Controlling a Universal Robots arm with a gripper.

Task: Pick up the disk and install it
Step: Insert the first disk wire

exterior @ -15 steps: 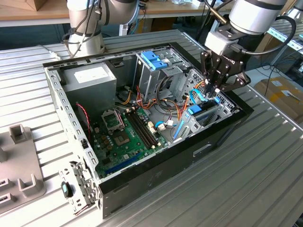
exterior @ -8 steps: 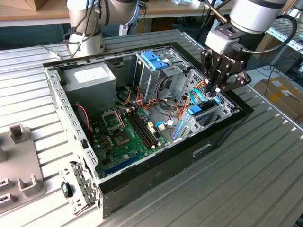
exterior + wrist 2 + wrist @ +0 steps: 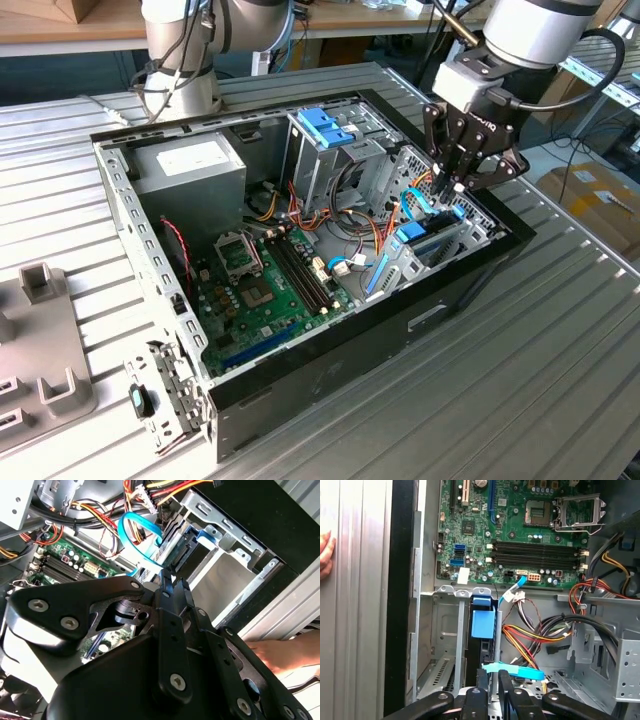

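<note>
The gripper [image 3: 452, 185] hangs from the arm [image 3: 530, 30] over the drive bay at the corner of the open computer case [image 3: 470, 270] that lies toward the exterior view's right. Its black fingers [image 3: 172, 592] stand close together, almost touching, and point down into the bay; whether anything is pinched between their tips cannot be told. In both wrist views the fingers are just above a flat blue ribbon cable [image 3: 512, 670] that arches across the bay. The disk [image 3: 482, 625] sits on edge in a slot of the metal bay [image 3: 445, 630], its blue plastic frame showing at the top and its dark body sunk below; in the exterior view the same blue frame [image 3: 412, 233] lies directly beneath the fingertips. The green circuit board [image 3: 265, 290] covers the case floor, with its row of dark memory slots [image 3: 535, 552] and the processor socket [image 3: 577, 512] beyond the bay. Bundles of red, yellow and orange wires [image 3: 530, 635] run beside the bay. A grey metal box with a white sticker [image 3: 190, 165] fills the far corner of the case, and a tall metal cage with a blue handle [image 3: 325, 125] stands near its middle. The case rests on a ribbed metal table [image 3: 520, 390]. A person's hand [image 3: 285, 652] rests on the table just outside the case wall.
</note>
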